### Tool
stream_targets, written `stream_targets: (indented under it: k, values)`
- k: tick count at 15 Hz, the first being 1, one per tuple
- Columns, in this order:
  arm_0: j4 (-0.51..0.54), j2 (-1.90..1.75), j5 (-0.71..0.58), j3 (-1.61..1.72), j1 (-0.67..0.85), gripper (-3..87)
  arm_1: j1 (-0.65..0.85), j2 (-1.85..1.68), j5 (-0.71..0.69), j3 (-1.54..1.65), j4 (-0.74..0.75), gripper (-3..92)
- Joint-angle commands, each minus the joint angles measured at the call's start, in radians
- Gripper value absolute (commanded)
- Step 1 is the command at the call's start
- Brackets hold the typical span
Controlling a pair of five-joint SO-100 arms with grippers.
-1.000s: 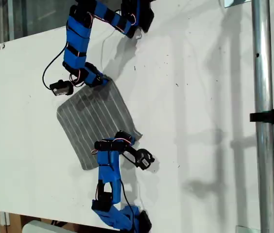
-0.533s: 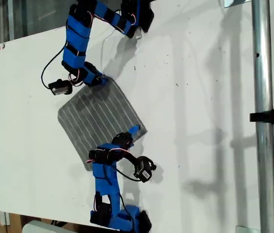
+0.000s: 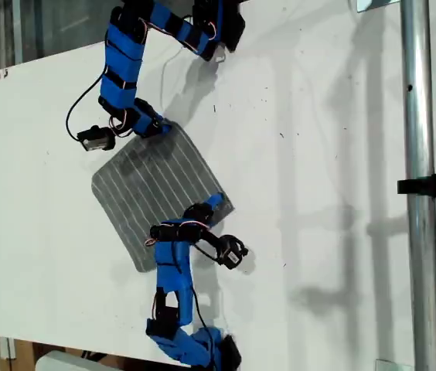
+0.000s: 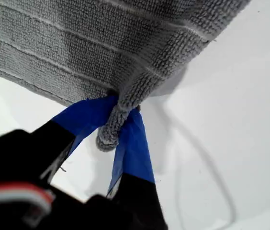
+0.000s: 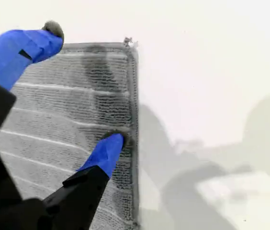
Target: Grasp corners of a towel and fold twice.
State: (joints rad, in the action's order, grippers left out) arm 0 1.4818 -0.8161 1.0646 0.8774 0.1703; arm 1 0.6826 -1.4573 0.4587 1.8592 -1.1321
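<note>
Lying flat on the white table [image 3: 318, 116], the towel [image 3: 156, 185] sits toward the exterior view's left, between 2 blue arms. My first gripper [image 4: 118, 125] has its jaws closed on 1 of the corners [image 4: 107, 136], bunching the grey fabric into a small roll between the taped tips. My second gripper [image 5: 84, 91] stands with jaws apart, 1 tip pressing the cloth just inside its edge, the other raised above the stripes. A metal pole [image 3: 419, 185] runs upright along the exterior view's right. One arm reaches down from the exterior view's top, elbow bent; the other rises from its bottom edge.
</note>
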Motion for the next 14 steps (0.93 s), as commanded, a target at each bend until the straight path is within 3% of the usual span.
stream_targets:
  k: [1,3,5,11,14]
  values:
    - [0.006,0.054,0.005,-0.051,0.005,31.9,0.018,-0.087,0.002,0.0,0.008,-0.2]
    - [0.067,0.106,0.009,-0.083,0.014,25.4,0.021,-0.089,0.0,0.0,0.014,-0.2]
    - [0.083,0.107,-0.018,-0.081,0.026,-0.8,0.021,-0.091,0.0,0.0,0.015,-0.2]
    - [0.103,0.041,-0.032,-0.057,-0.025,-0.8,0.005,-0.133,0.017,0.014,-0.009,-0.2]
    - [0.164,-0.095,-0.008,-0.014,-0.077,-0.8,-0.129,-0.222,0.1,0.041,-0.064,-0.2]
